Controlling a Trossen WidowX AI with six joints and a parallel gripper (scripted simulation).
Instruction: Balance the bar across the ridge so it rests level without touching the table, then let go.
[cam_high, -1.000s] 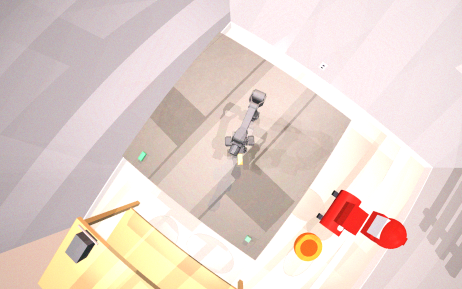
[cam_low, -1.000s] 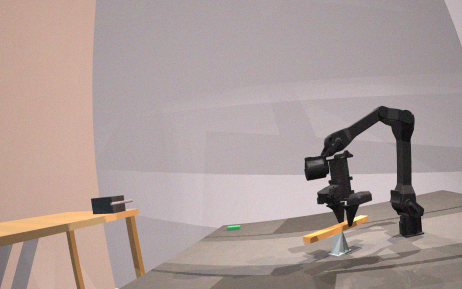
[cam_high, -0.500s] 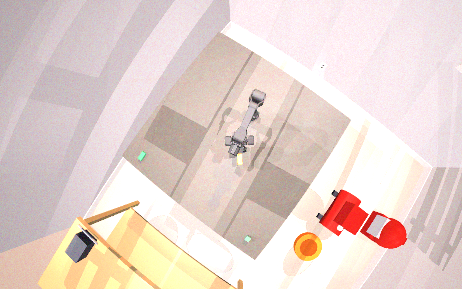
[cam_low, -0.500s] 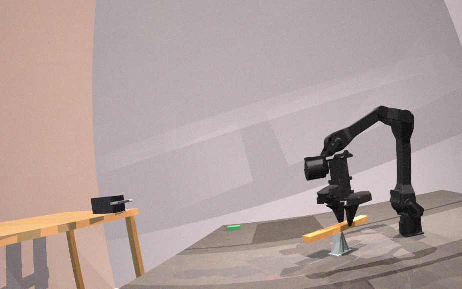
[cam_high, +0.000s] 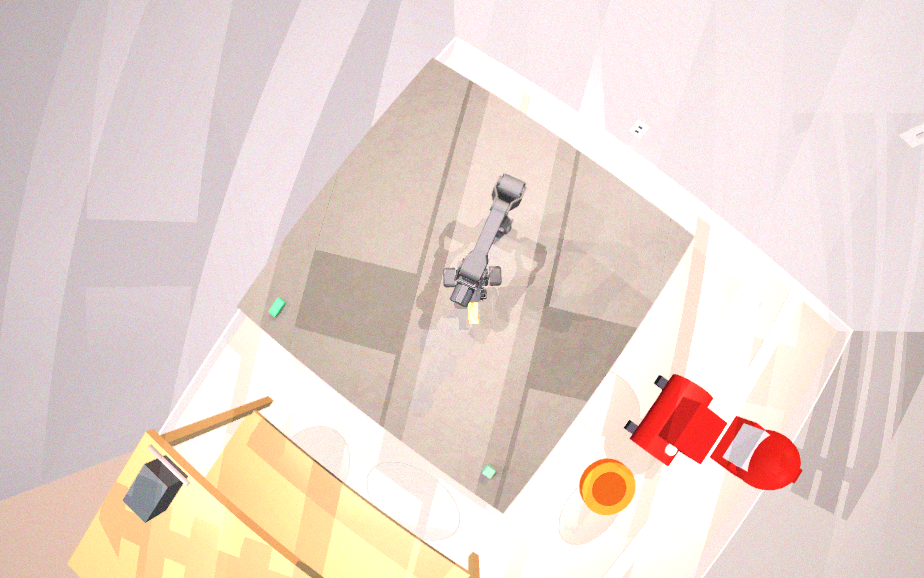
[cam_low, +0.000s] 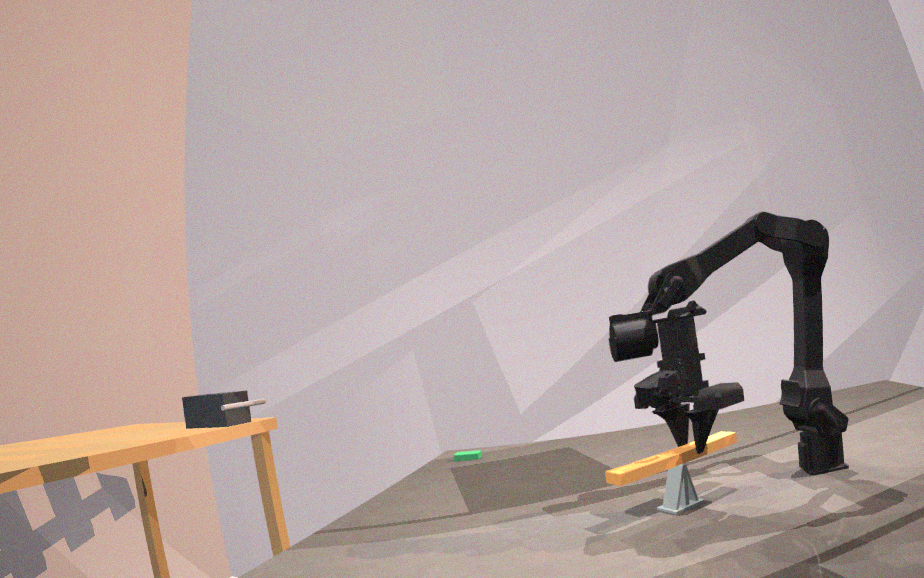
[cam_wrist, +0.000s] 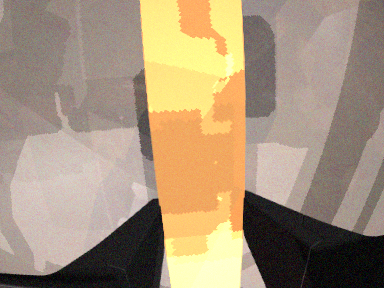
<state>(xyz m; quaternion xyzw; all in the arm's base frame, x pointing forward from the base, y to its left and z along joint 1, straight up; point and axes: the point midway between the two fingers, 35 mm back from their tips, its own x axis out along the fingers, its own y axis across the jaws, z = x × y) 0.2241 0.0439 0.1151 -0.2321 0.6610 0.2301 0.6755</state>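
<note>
An orange-yellow bar (cam_high: 473, 313) (cam_low: 640, 470) (cam_wrist: 195, 165) is held above the table top, and neither end touches it. It lies across the top of the grey ridge (cam_low: 674, 492), which stands upright on the table. In the exterior view the bar's underside meets the ridge's top, but I cannot tell whether it presses on it. My gripper (cam_low: 690, 448) (cam_wrist: 200, 204) points down and is shut on the bar near its middle, just above the ridge. The arm hides most of the bar in the top view, and the bar hides the ridge's top in the wrist view.
A green block (cam_high: 276, 306) (cam_low: 467, 455) lies near the table's edge, and a small green block (cam_high: 488, 471) lies near another corner. Beyond the table are a wooden table with a dark box (cam_high: 151, 490) (cam_low: 216, 410), a red object (cam_high: 681, 415) and a round orange object (cam_high: 607, 487).
</note>
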